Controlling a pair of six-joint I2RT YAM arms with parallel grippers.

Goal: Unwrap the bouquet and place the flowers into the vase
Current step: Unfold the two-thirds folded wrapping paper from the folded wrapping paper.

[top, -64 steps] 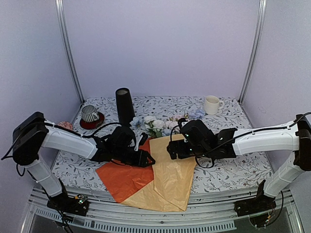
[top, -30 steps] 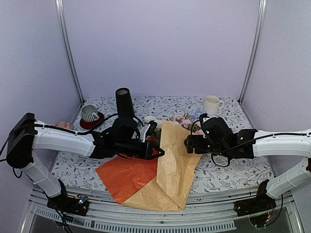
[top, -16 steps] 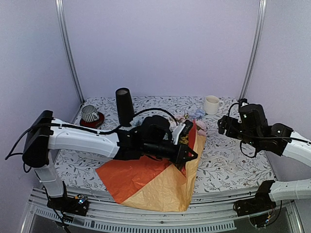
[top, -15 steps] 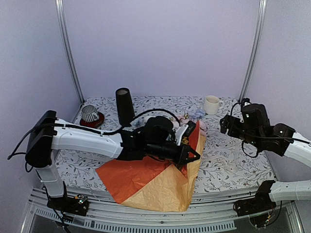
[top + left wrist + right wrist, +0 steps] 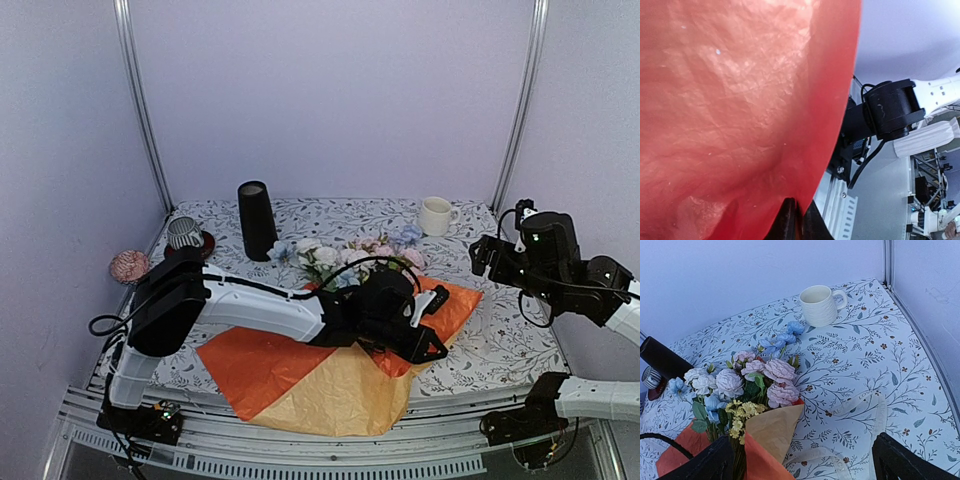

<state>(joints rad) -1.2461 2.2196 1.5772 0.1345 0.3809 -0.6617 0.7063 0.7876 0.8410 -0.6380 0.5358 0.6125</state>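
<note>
The bouquet lies unwrapped: its flowers [image 5: 345,255] [image 5: 755,382] rest with heads toward the back, on spread tan kraft paper [image 5: 345,390] [image 5: 772,427] and an orange sheet [image 5: 255,365] [image 5: 740,100]. My left gripper [image 5: 430,335] [image 5: 795,225] reaches across the stems, shut on the orange sheet's edge, which is pulled out to the right. Raised at the right, my right gripper [image 5: 482,256] [image 5: 810,465] stands wide open and holds nothing. The black vase [image 5: 256,220] [image 5: 662,357] stands upright at the back left, apart from both grippers.
A cream ribbon [image 5: 860,440] lies loose on the patterned table right of the paper. A white mug [image 5: 436,215] [image 5: 819,305] sits at the back right, a striped cup [image 5: 185,235] on a red saucer at the back left, and a pink ball [image 5: 128,266] near the left edge.
My left gripper swept right and lower with the orange sheet, laying it flat and uncovering the flower heads. The right arm drew back slightly to the right.
</note>
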